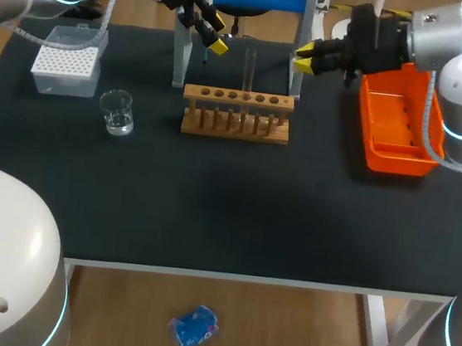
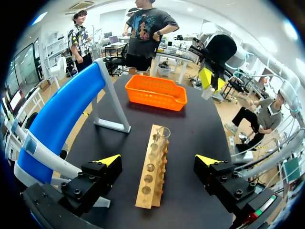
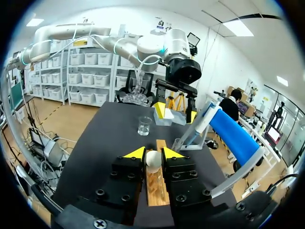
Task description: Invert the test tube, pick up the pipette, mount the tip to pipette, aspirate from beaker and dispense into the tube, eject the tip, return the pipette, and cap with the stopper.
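Wooden rack [image 1: 236, 115] sits in the middle of the black counter [image 1: 210, 212]. One glass test tube [image 1: 249, 68] stands straight up in one of the rack's middle holes, with its open end up.

A small clear beaker [image 1: 118, 113] stands on the counter, off to the left of the rack. I cannot tell how much is in it. Behind the beaker is a clear tip box [image 1: 67, 61] with rows of white tips inside.

An orange bin [image 1: 397, 125] lies at the right side, under my right arm.

The blue pipette [image 3: 229, 134] rests on its grey stand [image 1: 180, 59] behind the rack.

The left pincer [image 2: 157, 161] hangs over the back of the counter, above the left end of the rack. Its two yellow tips are spread wide and nothing is in it.

The right pincer [image 3: 153, 152] hangs near the rack's right end. It is pinching a small white stopper [image 3: 152, 159] between its tips.
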`<control>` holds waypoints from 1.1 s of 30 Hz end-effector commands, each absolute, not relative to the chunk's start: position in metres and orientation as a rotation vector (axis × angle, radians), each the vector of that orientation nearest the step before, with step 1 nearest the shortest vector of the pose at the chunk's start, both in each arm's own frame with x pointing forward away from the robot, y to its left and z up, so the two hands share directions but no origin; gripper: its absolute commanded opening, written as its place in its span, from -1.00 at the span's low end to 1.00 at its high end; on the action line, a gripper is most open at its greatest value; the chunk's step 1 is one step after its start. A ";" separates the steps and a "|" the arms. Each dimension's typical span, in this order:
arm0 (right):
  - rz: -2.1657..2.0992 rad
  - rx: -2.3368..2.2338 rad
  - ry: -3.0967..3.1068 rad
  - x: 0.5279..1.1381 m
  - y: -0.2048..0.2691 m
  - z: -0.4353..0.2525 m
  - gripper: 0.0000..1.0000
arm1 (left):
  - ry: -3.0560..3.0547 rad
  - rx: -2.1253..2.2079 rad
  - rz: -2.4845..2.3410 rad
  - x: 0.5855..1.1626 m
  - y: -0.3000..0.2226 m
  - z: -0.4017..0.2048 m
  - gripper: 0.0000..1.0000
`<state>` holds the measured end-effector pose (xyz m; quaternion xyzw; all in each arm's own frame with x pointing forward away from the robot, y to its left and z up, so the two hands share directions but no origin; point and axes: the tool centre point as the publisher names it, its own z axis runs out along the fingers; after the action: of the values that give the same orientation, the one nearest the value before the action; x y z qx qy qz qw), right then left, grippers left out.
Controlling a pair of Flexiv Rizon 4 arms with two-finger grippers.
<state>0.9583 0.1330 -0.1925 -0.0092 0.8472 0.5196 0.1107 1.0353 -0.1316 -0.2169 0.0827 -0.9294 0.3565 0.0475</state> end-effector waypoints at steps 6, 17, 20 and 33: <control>1.522 -0.099 2.503 0.992 0.171 -0.199 -1.00 | -2.833 0.252 1.079 1.036 -0.131 -0.215 1.00; 1.486 -0.161 2.495 1.016 0.196 -0.205 -1.00 | -2.833 0.252 1.079 1.036 -0.131 -0.215 1.00; 1.483 -0.165 2.499 1.022 0.201 -0.209 -1.00 | -2.833 0.252 1.079 1.036 -0.131 -0.215 1.00; 1.486 -0.152 2.513 1.034 0.212 -0.213 -1.00 | -2.833 0.252 1.079 1.036 -0.131 -0.215 1.00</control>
<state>1.0309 0.2095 -0.2126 -0.0507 0.8530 0.5074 0.1116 1.0352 -0.1316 -0.2169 0.0828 -0.9294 0.3564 0.0476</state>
